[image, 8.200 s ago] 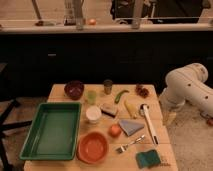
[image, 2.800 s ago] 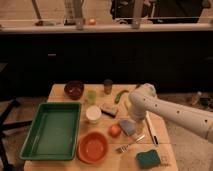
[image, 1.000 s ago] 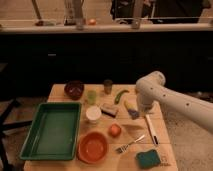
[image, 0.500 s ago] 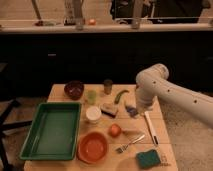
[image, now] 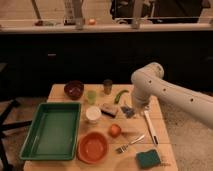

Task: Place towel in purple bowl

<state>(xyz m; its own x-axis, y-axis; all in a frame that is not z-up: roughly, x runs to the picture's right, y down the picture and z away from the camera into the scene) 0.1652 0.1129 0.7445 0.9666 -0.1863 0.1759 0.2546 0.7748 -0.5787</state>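
One wooden bench carries everything. The robot's white arm reaches in from the right and bends down over the bench's right half. A green rectangular tray fills the left side, its green floor in full view. Just to its right, at the front, sits an orange bowl showing only its orange inside. The purple bowl stands at the back left, behind the tray's far right corner; its inside is dark, and what it holds cannot be told.

A green sponge lies at the front right corner. A white cup stands beside the tray's far right corner, with a small green cup behind it and a dark metal cup further back. A white-handled tool lies lengthwise on the right, a fork slants between the orange bowl and the sponge, and a green pepper lies near the back. A brown block sits right of the white cup, and a red round fruit sits behind the orange bowl.

The gripper hangs just right of the brown block, its fingers pinched on the bluish-grey towel, which dangles at their tip, well apart from the purple bowl.
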